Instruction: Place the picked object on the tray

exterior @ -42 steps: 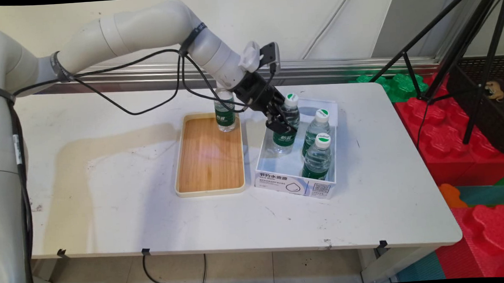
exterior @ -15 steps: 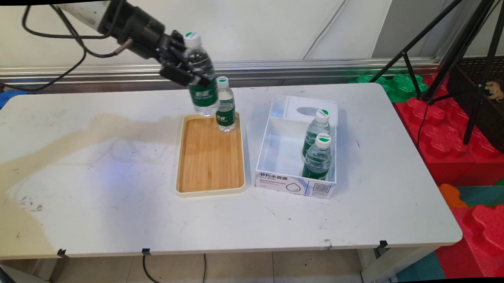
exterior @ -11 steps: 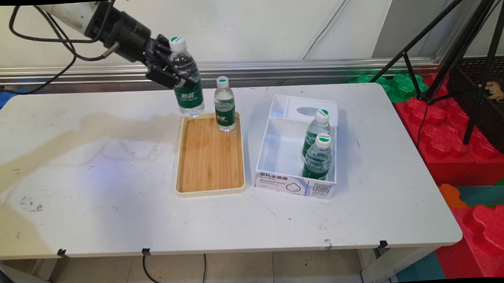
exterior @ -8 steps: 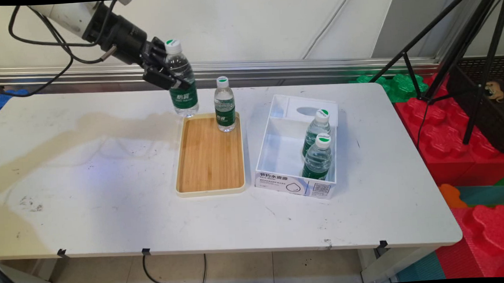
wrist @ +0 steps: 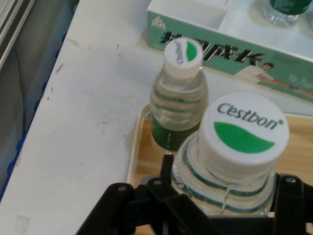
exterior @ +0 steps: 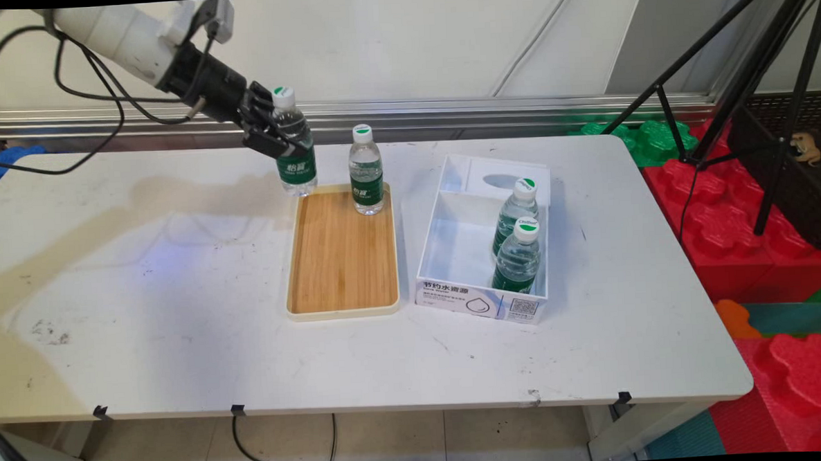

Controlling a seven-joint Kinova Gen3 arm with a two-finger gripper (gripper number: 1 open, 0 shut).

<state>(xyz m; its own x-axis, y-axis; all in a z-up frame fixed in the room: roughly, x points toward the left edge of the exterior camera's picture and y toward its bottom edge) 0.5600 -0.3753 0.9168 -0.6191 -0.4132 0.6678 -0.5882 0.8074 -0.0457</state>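
Main view: the gripper (exterior: 276,134) is closed on the held bottle (exterior: 294,147), clamped between the fingers below its shoulder, upright.
Cap: white with a green patch, lettered "Cestbon" in the hand view (wrist: 243,129).
Position: the held bottle's base hangs at the far left corner of the wooden tray (exterior: 341,261).
Second bottle (exterior: 366,169): just beside the fingers, standing on the tray.
White box (exterior: 483,296): well apart, two more bottles (exterior: 518,243) inside, Chinese lettering on its front.
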